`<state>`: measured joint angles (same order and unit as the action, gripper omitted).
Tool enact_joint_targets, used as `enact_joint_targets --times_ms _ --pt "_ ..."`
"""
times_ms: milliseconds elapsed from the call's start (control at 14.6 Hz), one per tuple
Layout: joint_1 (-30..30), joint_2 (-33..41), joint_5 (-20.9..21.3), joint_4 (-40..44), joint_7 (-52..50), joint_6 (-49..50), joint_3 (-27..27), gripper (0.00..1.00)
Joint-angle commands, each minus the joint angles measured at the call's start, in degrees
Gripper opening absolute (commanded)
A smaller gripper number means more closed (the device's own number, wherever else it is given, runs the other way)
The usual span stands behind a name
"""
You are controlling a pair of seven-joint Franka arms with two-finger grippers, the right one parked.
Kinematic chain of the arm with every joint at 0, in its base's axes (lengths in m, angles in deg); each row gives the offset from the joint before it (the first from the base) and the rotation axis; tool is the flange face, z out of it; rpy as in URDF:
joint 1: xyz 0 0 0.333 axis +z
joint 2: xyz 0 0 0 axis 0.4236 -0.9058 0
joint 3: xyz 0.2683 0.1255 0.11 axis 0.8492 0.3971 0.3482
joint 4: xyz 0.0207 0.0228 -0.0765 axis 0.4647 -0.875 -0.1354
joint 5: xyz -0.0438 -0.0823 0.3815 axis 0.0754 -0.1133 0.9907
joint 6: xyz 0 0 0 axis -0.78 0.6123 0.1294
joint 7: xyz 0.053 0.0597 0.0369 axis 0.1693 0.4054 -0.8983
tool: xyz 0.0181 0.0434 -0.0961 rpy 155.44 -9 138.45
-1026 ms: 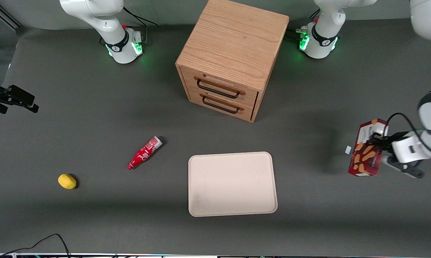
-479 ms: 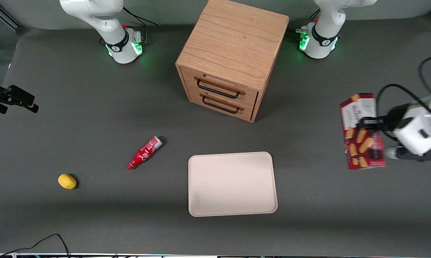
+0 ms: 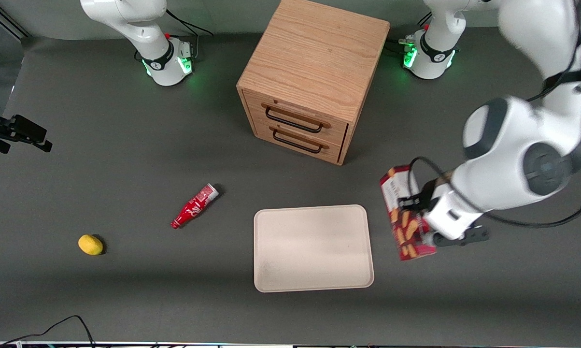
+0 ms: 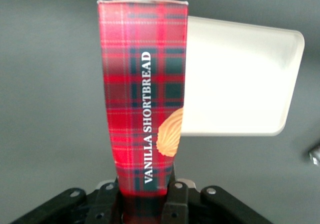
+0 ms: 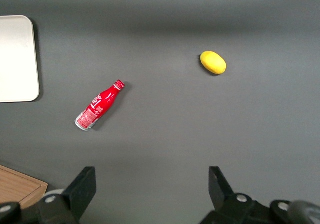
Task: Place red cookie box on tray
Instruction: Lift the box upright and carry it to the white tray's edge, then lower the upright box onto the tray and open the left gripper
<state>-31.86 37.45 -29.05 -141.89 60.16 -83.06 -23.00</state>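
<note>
The red cookie box [image 3: 409, 238], a slim dark-red plaid carton with cookie pictures, hangs in the air beside the tray's short edge on the side of the working arm's end of the table. My left gripper [image 3: 416, 212] is shut on it, one finger on each broad face. The cream-beige tray [image 3: 312, 249] lies flat on the table with nothing on it. In the left wrist view the box [image 4: 142, 84] sticks out from the gripper [image 4: 142, 198], its plaid side with the words VANILLA SHORTBREAD facing the camera. It covers one edge of the tray [image 4: 240, 79].
A wooden drawer cabinet [image 3: 314, 77] stands farther from the front camera than the tray. A small red bottle [image 3: 193, 206] lies toward the parked arm's end, and a yellow lemon-like fruit [image 3: 91, 244] farther that way. Both also show in the right wrist view: bottle [image 5: 98, 105], fruit [image 5: 213, 62].
The left arm has swung in from the working arm's end of the table, carrying the box sideways to just beside the tray. The gripper stays shut on it.
</note>
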Motion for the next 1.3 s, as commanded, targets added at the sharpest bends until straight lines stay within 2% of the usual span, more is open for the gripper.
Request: enact_joint_targets --times_ms 0,205,615,1162,1231 --pt "-1.64 -3.58 2.28 -3.49 -2.63 -9.96 -0.16 0.0" --pt "-3.74 -9.91 6.77 -3.58 -4.55 -19.71 -0.16 0.0" --pt "-5.59 -13.26 13.88 -4.46 -5.18 -21.76 -0.16 0.0" --pt "-6.65 -14.06 14.68 -4.81 -5.62 -22.03 -0.16 0.0" --pt "-6.74 -14.23 14.68 -4.73 -5.7 -22.03 -0.16 0.22"
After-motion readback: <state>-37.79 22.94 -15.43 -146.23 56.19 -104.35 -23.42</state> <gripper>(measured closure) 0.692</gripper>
